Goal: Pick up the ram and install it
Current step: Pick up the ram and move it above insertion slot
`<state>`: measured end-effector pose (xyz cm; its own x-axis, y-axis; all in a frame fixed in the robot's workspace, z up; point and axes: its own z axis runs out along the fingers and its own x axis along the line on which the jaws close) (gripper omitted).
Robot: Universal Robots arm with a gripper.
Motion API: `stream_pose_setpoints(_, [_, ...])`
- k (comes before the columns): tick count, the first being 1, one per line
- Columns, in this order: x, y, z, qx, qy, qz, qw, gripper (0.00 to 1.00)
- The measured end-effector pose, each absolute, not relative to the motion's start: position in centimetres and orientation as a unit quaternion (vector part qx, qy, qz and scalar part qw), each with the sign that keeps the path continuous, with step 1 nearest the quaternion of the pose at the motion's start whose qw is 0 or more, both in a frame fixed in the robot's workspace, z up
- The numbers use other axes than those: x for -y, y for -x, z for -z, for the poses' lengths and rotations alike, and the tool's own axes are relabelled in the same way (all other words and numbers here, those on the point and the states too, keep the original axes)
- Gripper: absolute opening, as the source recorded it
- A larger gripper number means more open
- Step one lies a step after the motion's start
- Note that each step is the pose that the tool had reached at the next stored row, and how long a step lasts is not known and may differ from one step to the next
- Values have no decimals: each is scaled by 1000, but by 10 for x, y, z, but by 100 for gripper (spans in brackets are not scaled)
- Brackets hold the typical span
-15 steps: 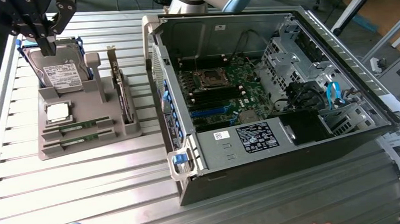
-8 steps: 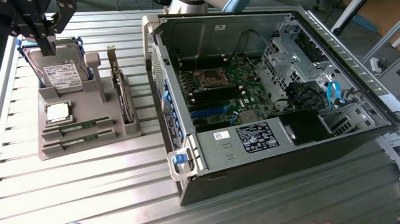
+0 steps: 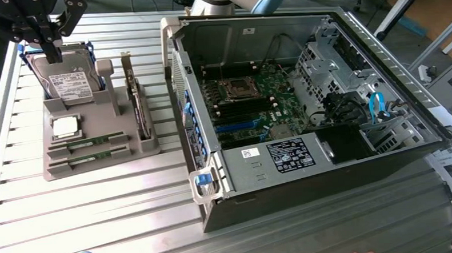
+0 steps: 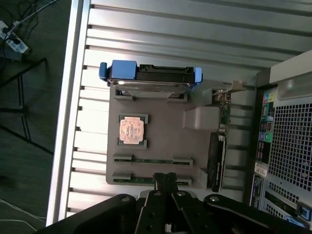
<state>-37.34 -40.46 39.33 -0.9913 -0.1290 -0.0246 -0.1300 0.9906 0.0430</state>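
On the slatted metal table, the ram stands on edge in a grey holder; it looks light, stiff and fragile, probably best pinched mid-length. The gripper hovers above, fingers together

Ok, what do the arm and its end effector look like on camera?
The end effector is matt black: two slim fingers on jointed linkage bars, with round silver pivot pins seen in the wrist view. The arm is a pale grey tube with a light blue joint cap. I can't make out any markings or cables on it.
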Motion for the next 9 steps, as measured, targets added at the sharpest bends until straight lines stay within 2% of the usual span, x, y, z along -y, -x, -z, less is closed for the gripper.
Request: stream_pose_setpoints(9, [405,373,-393,-993,113,-23,10,11])
